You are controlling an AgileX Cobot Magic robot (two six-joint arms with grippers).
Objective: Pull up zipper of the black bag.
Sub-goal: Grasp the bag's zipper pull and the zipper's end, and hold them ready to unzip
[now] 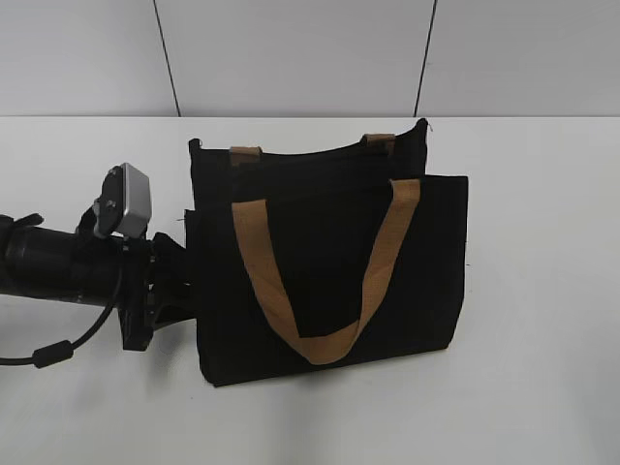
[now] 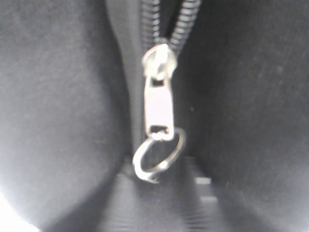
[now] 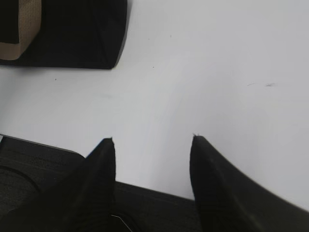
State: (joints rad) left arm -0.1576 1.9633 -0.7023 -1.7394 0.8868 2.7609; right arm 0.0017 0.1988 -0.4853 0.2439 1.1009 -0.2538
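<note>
Nearest, at 6 o'clock of the right wrist view: right gripper, black fingers spread wide apart over bare white tabletop, holding nothing. At 11 o'clock there, a corner of the rectangular black fabric bag with tan webbing handles. At 9 o'clock of the exterior view, pressed against the bag's left side: left gripper, partly open. Centred in the left wrist view, blurred: small silver metal zipper pull with ring, teeth parted above. Beyond, at 12 o'clock: pale grey panelled wall.
</note>
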